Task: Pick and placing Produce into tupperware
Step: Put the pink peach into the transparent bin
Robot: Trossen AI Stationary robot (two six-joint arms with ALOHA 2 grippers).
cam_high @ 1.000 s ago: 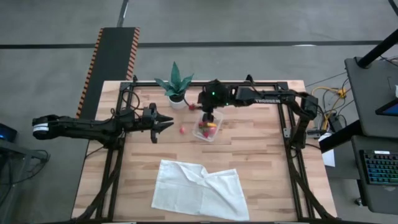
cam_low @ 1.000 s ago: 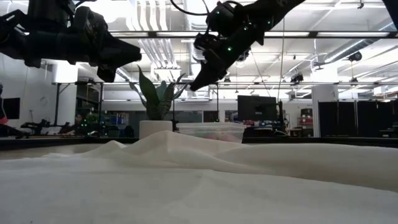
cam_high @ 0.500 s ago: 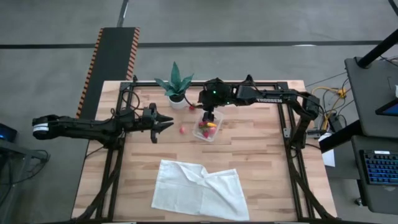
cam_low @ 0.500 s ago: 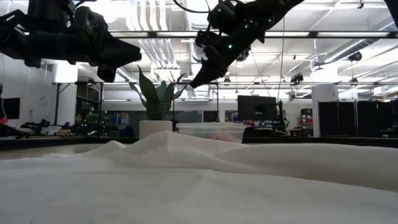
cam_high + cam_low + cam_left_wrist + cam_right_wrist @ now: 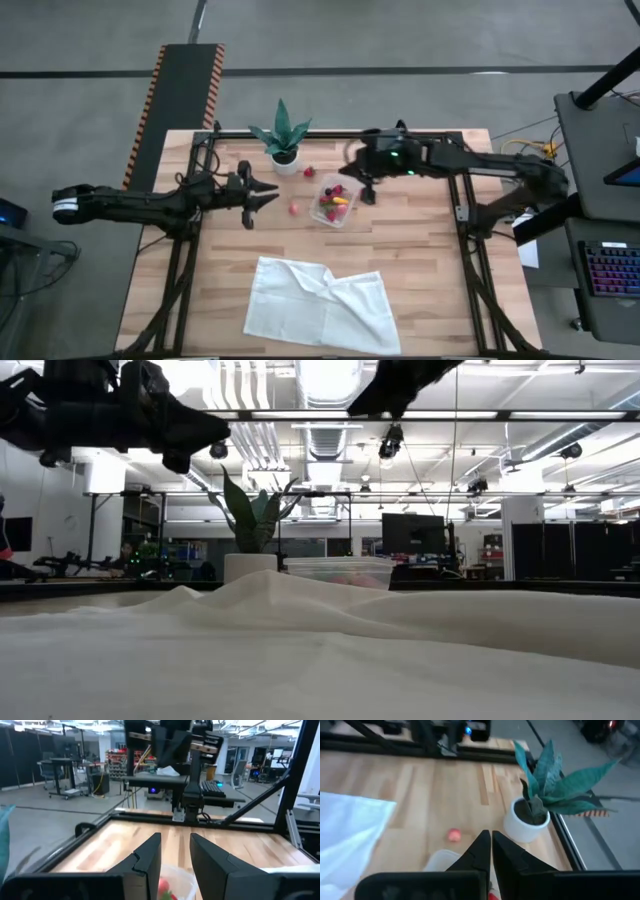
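High view: right gripper (image 5: 367, 192) has pulled back from over the tupperware (image 5: 332, 204) to just beside it, on the far side from the left arm; fingers together, empty. Judged: a piece was just dropped in. Produce in the tupperware: red, dark and yellow pieces. Two red pieces are not yet in: berry (image 5: 294, 208) between the left gripper (image 5: 266, 194) and the tupperware, and strawberry (image 5: 308, 172) near the plant (image 5: 282, 139). Left gripper is part open, empty. Cloth (image 5: 323, 304) well apart.

Low view: cloth fills the foreground; tupperware rim shows behind it, plant beside. Both arms overhead.

Left wrist view: fingers (image 5: 150, 856) apart, tupperware beyond them.

Right wrist view: fingers (image 5: 481, 850) pressed together; berry, plant pot and tupperware corner ahead. Plant crowds the strawberry.
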